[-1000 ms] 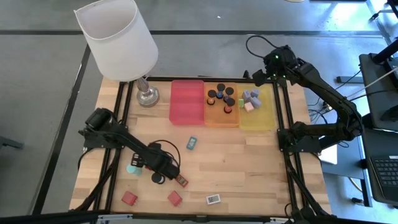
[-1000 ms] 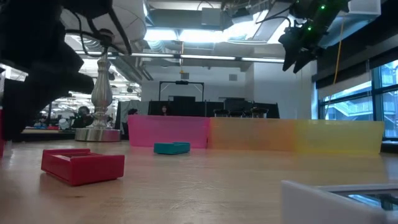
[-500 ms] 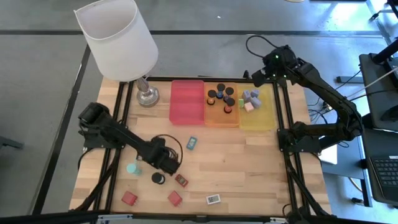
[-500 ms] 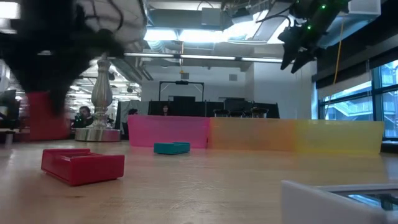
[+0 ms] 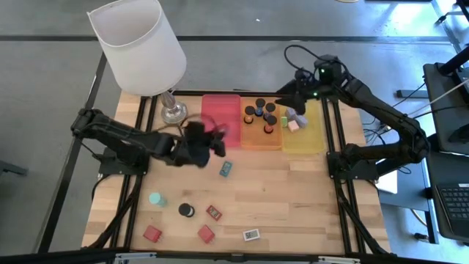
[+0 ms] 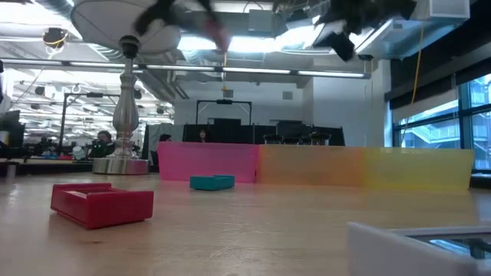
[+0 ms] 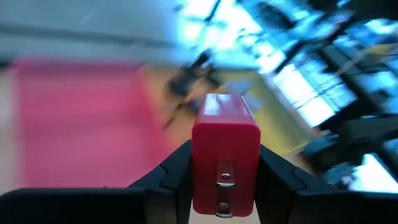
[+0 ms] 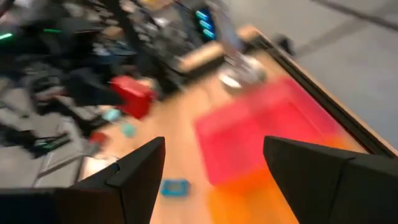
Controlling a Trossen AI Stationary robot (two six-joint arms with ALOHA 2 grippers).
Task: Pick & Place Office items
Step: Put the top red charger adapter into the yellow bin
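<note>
Nearest the front edge of the wooden table, a white flat block and two red flat blocks and were laid out in a loose row. Just behind them, a smaller red piece, a black cylinder and a teal-topped cylinder were set apart from one another. A teal flat block was placed farther back, near the middle.

Above that block, the left gripper was raised off the table at the front edge of the red tray. Its fingers were clamped on a red block, held upright between them.

At the back, the orange tray was filled with coloured pieces with round black tops, and lavender and pink cubes were gathered in the yellow tray. The right gripper was held above the trays, its fingers parted with nothing between them. A white-shaded lamp was stood at the rear left corner.
</note>
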